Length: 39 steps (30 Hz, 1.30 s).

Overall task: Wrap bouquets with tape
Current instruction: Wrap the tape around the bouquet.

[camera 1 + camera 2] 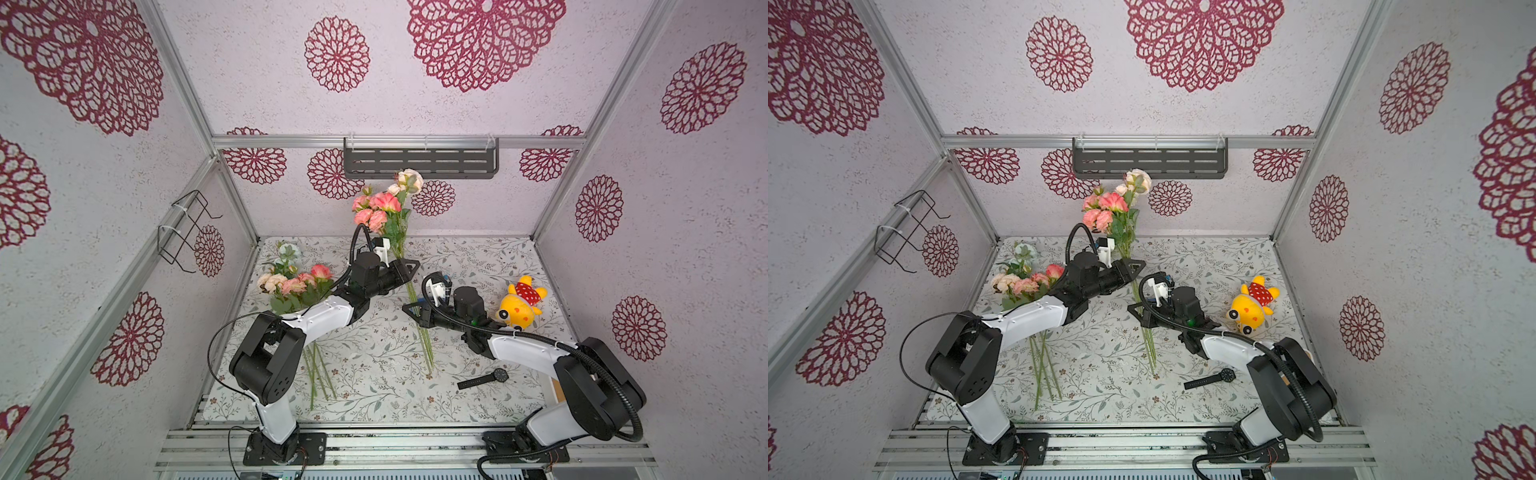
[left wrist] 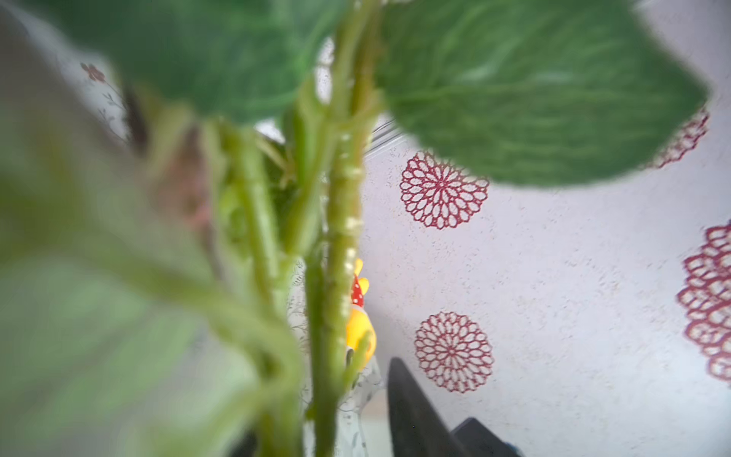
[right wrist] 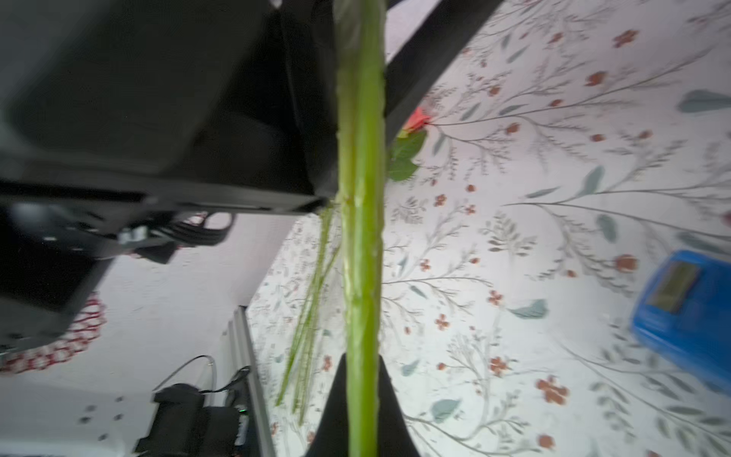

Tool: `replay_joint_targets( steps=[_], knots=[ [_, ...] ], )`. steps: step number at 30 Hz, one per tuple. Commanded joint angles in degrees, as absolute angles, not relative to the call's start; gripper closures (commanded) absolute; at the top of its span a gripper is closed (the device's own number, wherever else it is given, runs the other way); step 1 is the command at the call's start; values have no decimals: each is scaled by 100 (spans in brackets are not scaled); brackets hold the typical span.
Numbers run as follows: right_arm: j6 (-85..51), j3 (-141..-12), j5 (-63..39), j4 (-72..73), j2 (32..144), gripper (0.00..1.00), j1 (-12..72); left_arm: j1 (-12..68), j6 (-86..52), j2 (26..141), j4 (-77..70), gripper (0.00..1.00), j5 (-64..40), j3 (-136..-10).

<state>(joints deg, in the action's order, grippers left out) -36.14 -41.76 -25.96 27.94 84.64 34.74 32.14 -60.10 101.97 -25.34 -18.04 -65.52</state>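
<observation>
One bouquet of pink and cream roses stands tilted above the table's middle, its long green stems reaching down toward the front. My right gripper is shut on those stems, which run straight between its black fingers. Higher on the same stems is my left gripper, with its jaws apart; a gap shows between its finger and the stems. The other bouquet lies at the left under my left arm. The blue tape dispenser shows best in the right wrist view, on the table.
A yellow plush toy lies at the right behind my right arm. A black wristwatch lies near the front right. A dark shelf hangs on the back wall and a wire rack on the left wall.
</observation>
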Motion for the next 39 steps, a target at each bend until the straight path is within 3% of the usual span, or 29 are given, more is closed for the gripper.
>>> replay_joint_targets(
  steps=[1, 6, 12, 19, 21, 25, 35, 39],
  knots=[
    [-2695, -4561, -1350, 1473, 8099, 100, 3660, 3160, -6034, 9975, -2551, 46, -1626, -6618],
    [-2682, -4644, -968, 1308, 8094, 100, 3804, 3157, -6065, 9982, -2100, 49, -1408, -6655],
    [-2628, -4794, -901, 1244, 8242, 100, 3915, 3199, -5915, 10135, -1410, 64, -1377, -6937],
    [-2444, -5251, -66, 474, 8450, 100, 4186, 3336, -5607, 10287, -483, 70, -1197, -7349],
    [-2408, -5347, 72, 323, 8510, 100, 4219, 3357, -5604, 10311, -462, 70, -1184, -7362],
    [-2447, -5396, 128, 297, 8550, 100, 4236, 3362, -5675, 10366, -518, 57, -1292, -7349],
    [-2727, -5449, -126, 513, 8693, 100, 4236, 3409, -5757, 10458, -676, 58, -1385, -7290],
    [-2725, -5454, -119, 501, 8692, 100, 4254, 3410, -5800, 10519, -703, 66, -1386, -7223]
  ],
)
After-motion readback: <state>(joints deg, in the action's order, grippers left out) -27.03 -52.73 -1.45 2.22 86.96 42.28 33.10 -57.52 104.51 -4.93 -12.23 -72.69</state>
